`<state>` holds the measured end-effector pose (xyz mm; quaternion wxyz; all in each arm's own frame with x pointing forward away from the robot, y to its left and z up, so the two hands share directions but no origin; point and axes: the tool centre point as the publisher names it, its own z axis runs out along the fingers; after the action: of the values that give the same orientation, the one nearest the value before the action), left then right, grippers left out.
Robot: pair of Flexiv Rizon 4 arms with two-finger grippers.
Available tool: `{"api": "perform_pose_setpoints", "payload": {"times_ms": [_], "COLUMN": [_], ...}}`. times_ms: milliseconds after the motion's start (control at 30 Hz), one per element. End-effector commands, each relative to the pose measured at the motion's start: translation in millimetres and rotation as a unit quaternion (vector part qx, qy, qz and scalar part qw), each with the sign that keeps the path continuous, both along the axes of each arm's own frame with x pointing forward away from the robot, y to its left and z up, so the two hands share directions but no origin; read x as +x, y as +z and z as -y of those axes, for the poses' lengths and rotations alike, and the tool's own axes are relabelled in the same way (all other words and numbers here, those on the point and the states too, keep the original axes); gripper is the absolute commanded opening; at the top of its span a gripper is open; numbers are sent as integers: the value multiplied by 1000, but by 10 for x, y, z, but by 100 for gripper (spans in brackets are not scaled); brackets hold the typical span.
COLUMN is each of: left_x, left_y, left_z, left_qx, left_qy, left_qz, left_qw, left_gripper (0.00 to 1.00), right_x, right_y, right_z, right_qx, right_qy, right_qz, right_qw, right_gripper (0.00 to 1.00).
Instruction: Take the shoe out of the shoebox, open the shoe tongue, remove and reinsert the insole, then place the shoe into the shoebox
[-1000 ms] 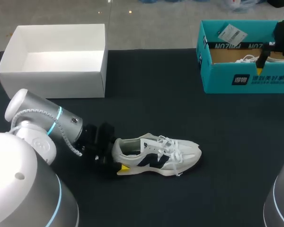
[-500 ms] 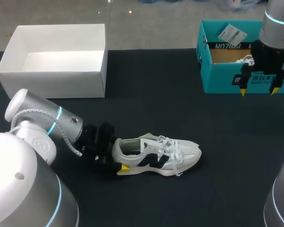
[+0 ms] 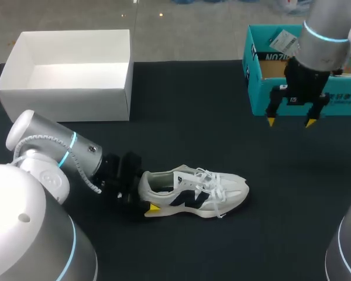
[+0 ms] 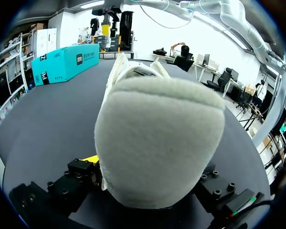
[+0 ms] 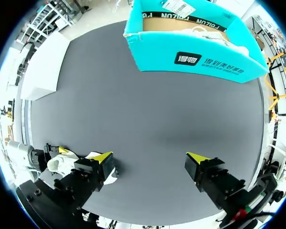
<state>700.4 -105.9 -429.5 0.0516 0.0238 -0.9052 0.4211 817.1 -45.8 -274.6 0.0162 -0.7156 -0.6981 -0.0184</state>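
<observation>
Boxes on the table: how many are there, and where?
2. An open white box sits at the table's far left corner; a teal shoebox sits at the far right corner. No others are visible.

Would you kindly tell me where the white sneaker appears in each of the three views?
Head view: white sneaker lying in the lower middle, heel in the left gripper.
Left wrist view: its heel fills the space between the fingers.
Right wrist view: small, partly behind one finger of the right gripper.
Shared landmark: the teal shoebox.
</observation>
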Motion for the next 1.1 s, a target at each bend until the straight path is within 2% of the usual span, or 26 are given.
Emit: {"api": "perform_pose_setpoints", "payload": {"times_ms": [33,167,200,267,467,533,1033,1100], "left_x": [-43,-43,-43,-43,-43,-43,-43,-43], "left_y": [-47,-47,-47,-47,-47,-47,-47,-47], "left_z": [26,26,26,26,26,26,26,26], "left_qx": [4,4,4,4,4,4,4,4], "left_qy": [0,0,0,0,0,0,0,0], "left_qz": [-1,-1,-1,-1,-1,-1,-1,-1], "left_qw": [1000,1000,1000,1000,1000,1000,1000,1000], "left_gripper": [0,0,0,0,0,0,0,0], "right_x": [-216,-361,-425,-506,-711,-770,-770,-858], "right_y": [-37,-30,-26,-36,-74,-100,-100,-114], "right_z": [-368,-502,-540,-613,-897,-1019,-1019,-1193], "right_qx": [-10,-31,-16,-20,-15,-1,-1,-7], "right_qy": [-12,-39,-43,-45,-16,25,25,23], "right_qz": [24,22,26,20,0,-12,-12,4], "right_qw": [1000,999,999,999,1000,1000,1000,1000], "right_gripper": [100,100,100,100,100,100,100,100]}}
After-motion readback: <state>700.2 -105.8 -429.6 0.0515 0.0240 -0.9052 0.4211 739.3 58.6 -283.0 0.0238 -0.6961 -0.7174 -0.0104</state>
